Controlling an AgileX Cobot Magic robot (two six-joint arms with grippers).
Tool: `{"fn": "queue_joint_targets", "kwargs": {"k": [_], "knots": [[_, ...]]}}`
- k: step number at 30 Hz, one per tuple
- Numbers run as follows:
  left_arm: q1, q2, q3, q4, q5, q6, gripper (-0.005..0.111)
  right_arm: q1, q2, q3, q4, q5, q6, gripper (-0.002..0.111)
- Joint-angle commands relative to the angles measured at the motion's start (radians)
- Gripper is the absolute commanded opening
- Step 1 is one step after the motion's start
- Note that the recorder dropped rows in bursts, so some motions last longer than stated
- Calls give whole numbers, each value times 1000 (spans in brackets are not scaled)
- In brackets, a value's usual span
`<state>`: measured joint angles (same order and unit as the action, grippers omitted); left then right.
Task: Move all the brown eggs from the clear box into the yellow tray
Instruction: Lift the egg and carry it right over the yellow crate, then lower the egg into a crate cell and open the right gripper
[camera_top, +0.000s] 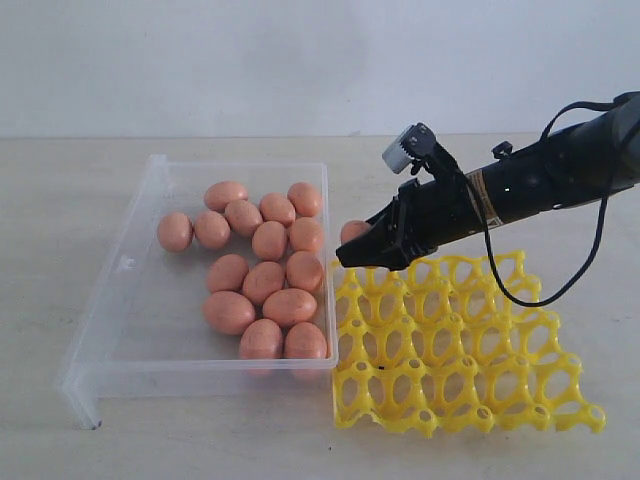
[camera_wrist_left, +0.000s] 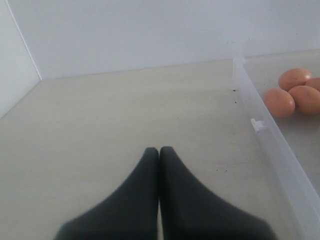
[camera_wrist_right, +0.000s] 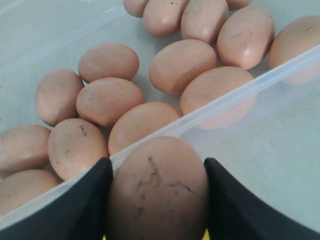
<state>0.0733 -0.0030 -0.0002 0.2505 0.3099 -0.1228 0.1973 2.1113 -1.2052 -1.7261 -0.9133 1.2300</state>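
Note:
Several brown eggs (camera_top: 264, 281) lie clustered in the clear box (camera_top: 130, 290), toward its right side. My right gripper (camera_top: 356, 246) is shut on one brown egg (camera_wrist_right: 157, 190), a speckled one, and hangs just past the box's right wall, over the far left corner of the yellow tray (camera_top: 460, 345). That held egg (camera_top: 353, 231) peeks out behind the black fingers (camera_wrist_right: 80, 200). No egg shows in the tray's visible cups. My left gripper (camera_wrist_left: 159, 150) is shut and empty above bare table, left of the box wall (camera_wrist_left: 272, 145), with four eggs (camera_wrist_left: 295, 92) in sight beyond it.
A black cable (camera_top: 560, 285) loops down from the right arm (camera_top: 540, 180) above the tray. A pale wall (camera_top: 300, 60) closes off the back of the beige table (camera_top: 60, 200). The box's small latch tab (camera_wrist_left: 257, 124) juts from its left wall.

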Motion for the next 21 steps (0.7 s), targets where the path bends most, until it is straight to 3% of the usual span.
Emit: {"fn": "queue_joint_targets", "kwargs": {"k": [1, 21], "knots": [[-4, 3, 0, 2, -3, -4, -4, -1, -6, -4, -18, -3, 21, 44], [-4, 3, 0, 2, -3, -4, -4, 1, -6, -4, -18, 17, 17, 45]]}}
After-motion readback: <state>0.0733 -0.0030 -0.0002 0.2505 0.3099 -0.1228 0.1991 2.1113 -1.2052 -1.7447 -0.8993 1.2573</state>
